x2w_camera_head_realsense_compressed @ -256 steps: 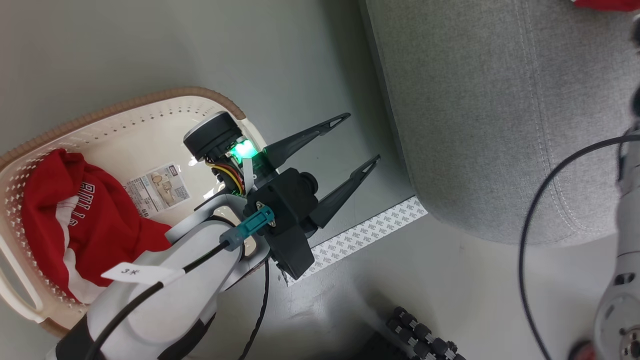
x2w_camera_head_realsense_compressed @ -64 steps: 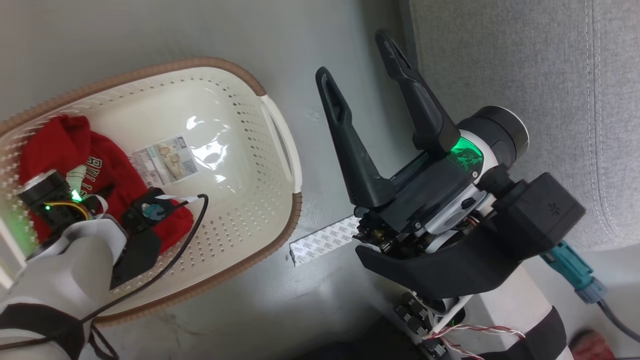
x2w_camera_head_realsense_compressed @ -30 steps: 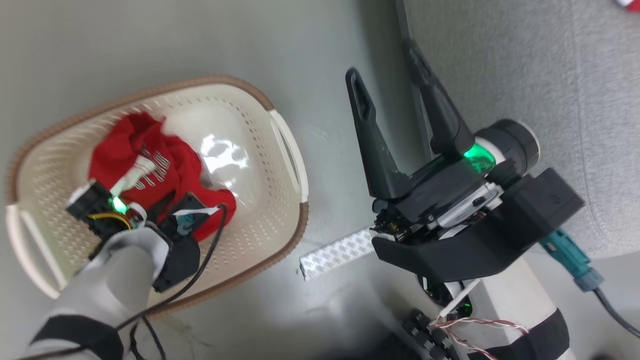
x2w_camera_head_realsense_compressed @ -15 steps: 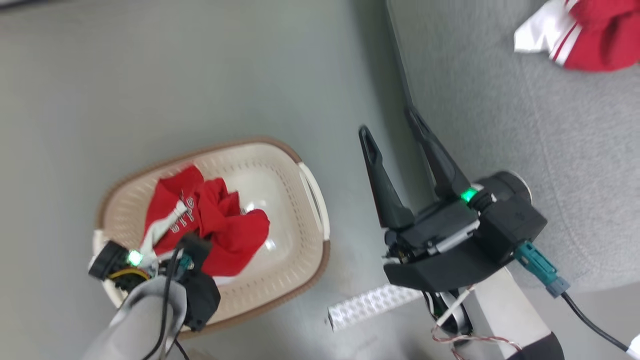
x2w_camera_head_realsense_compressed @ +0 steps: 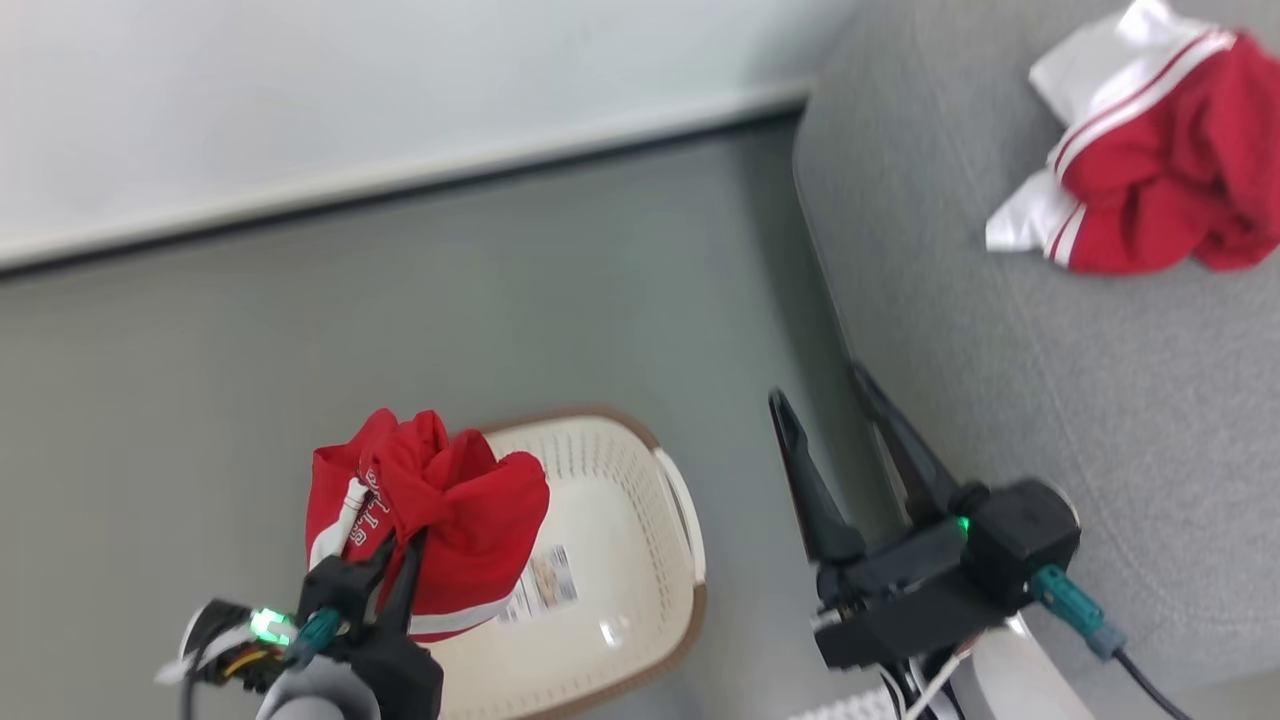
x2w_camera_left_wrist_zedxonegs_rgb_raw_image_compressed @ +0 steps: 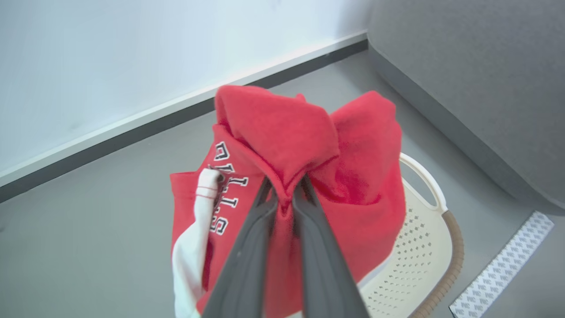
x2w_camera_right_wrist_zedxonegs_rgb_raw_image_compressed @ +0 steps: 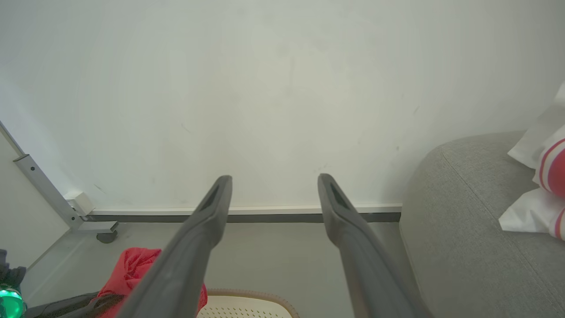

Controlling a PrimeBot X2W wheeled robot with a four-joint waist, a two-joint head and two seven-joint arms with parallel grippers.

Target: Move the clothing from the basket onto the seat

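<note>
The basket sat on the floor beside the seat, its label showing on its bare bottom. The red top hung over the basket's left end, pinched in the left claw, whose fingers were nearly closed on a fold of it. The right claw stood wide apart and held nothing, near the seat's edge. The head view showed a red-and-white garment lying on the seat. The left wrist view showed the top's white lettering and a tape strip on the floor.
</note>
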